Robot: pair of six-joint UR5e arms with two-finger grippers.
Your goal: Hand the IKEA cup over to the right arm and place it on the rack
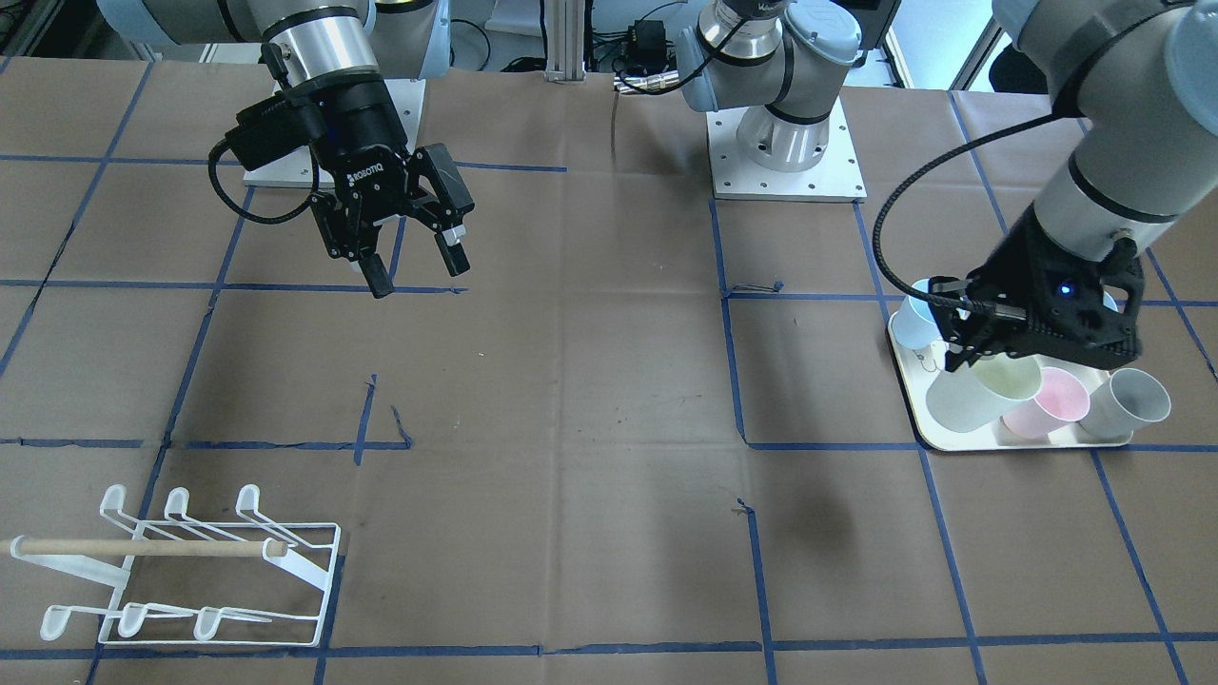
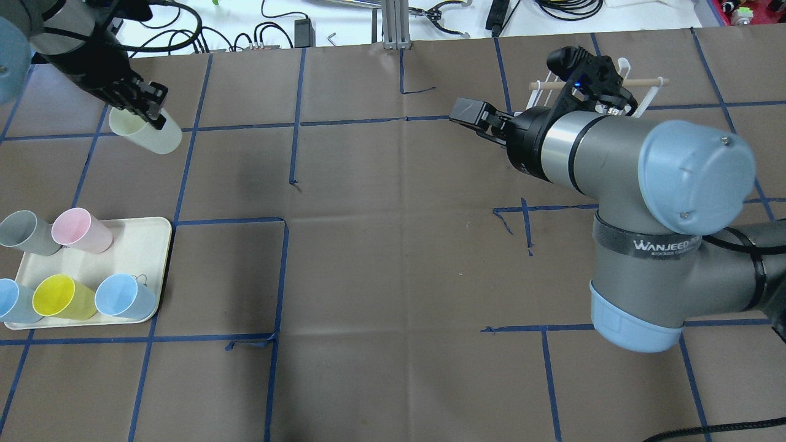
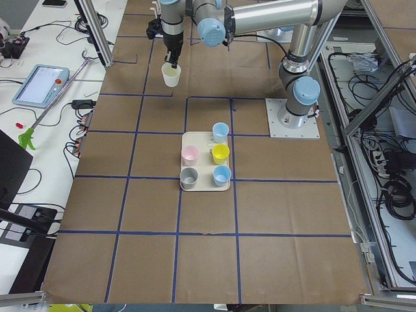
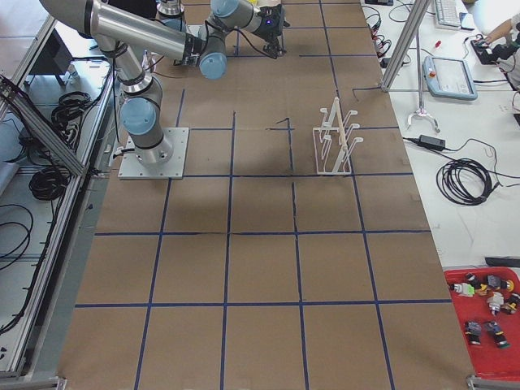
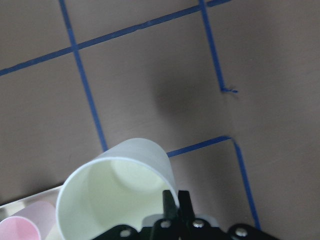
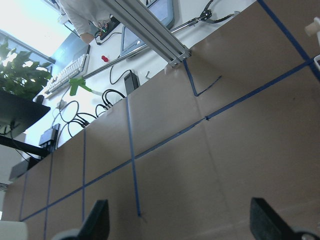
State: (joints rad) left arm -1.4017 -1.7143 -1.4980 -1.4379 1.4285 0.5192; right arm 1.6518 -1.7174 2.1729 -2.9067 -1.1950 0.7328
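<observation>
cup (image 5: 117, 185) rim pinched by left claw (image 5: 175, 201), clearest from wrist

The ROBOTIQ lettering (image 1: 364, 174) is printed in white on the black body of the right gripper (image 1: 419, 274), above its fingers. The WANJEED lettering (image 2: 665, 246), also white and trailed by unreadable characters, stands on the black band (image 2: 614, 237) around the right arm (image 2: 605, 150), just below that arm's large blue joint cap (image 2: 697, 175).

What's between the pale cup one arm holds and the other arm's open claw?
Nothing stands there: in the overhead view only bare brown table with blue tape lines runs between the cup and the right gripper.
</observation>
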